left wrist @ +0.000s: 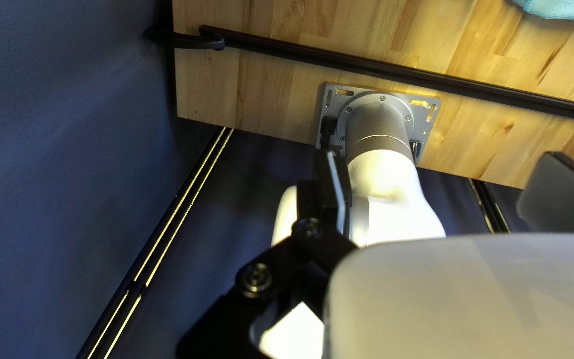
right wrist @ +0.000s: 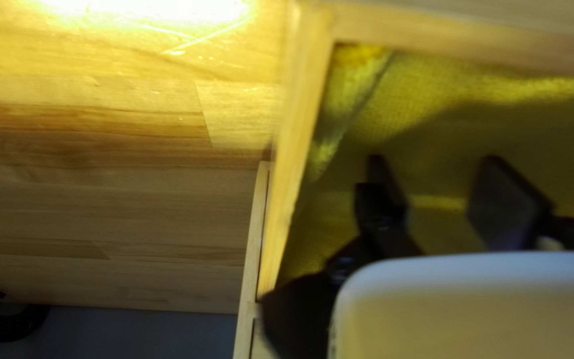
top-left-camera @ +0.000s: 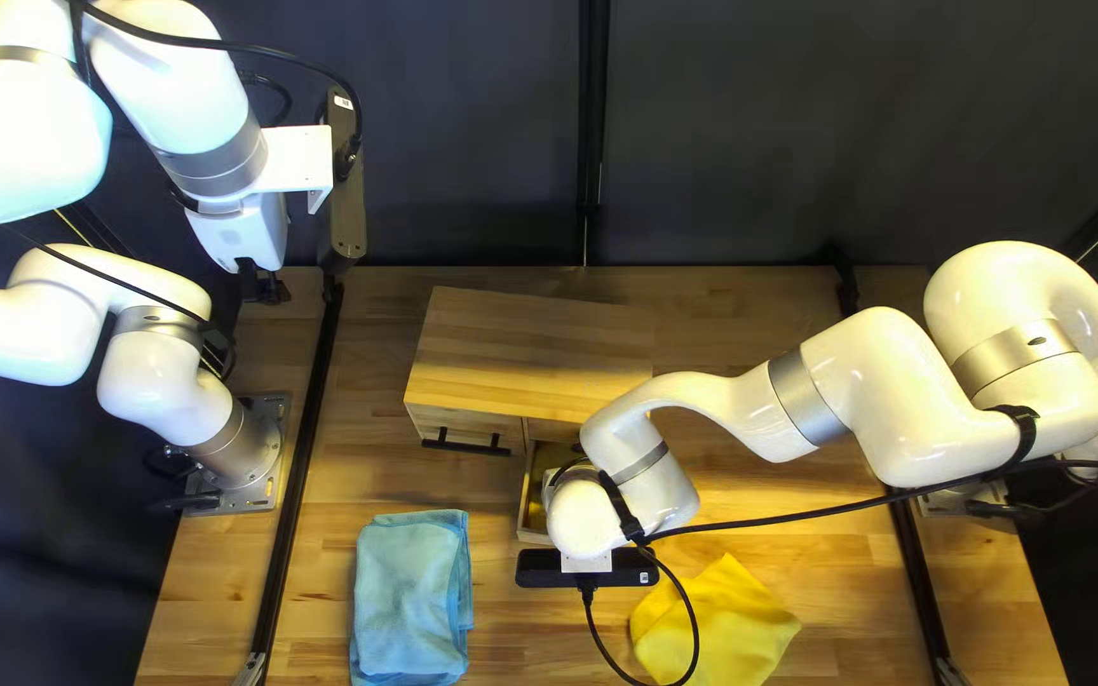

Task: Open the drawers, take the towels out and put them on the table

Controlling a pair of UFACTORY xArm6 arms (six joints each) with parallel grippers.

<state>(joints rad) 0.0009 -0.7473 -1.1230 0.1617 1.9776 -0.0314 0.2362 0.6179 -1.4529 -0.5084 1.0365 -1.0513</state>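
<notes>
Since a yellow cloth towel (right wrist: 416, 99) is stored in the pulled-out right drawer (right wrist: 292, 149) of the pale wooden drawer cabinet (top-left-camera: 530, 353), the right end effector (right wrist: 436, 199) is held inside that drawer; it is not clenched.

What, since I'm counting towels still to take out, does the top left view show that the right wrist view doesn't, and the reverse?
Only the top left view: a blue towel and a yellow towel lying on the table, the whole cabinet, and the left arm raised at the view's left. Only the right wrist view: the open drawer from inside, with a second yellow towel under the right gripper. Both: that drawer's side wall and the wooden table beside it.
</notes>
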